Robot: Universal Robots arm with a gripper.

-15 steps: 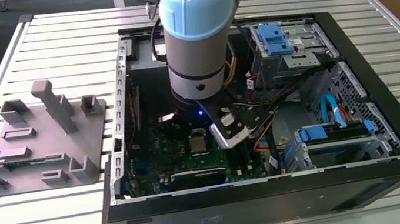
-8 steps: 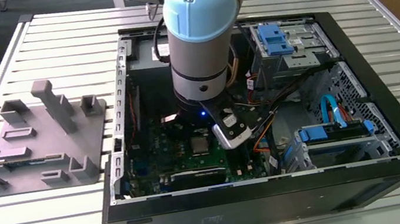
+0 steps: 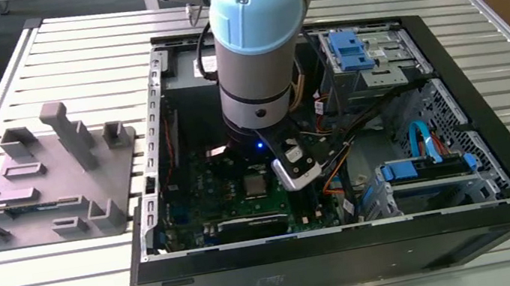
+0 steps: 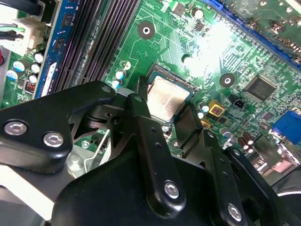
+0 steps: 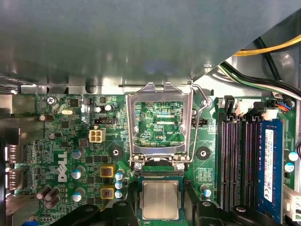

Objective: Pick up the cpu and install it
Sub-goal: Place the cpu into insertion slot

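Since the cpu already lies flat in the socket, placement looks done. The pincer straddles it, fingers closed against it on each side. Not done yet: bracket is swung up and lever unlatched. White lettering on the board, white label on the memory stick.

cpu: dull silver metal top. Socket bracket: shiny bare metal. Fixture: matt grey plastic.
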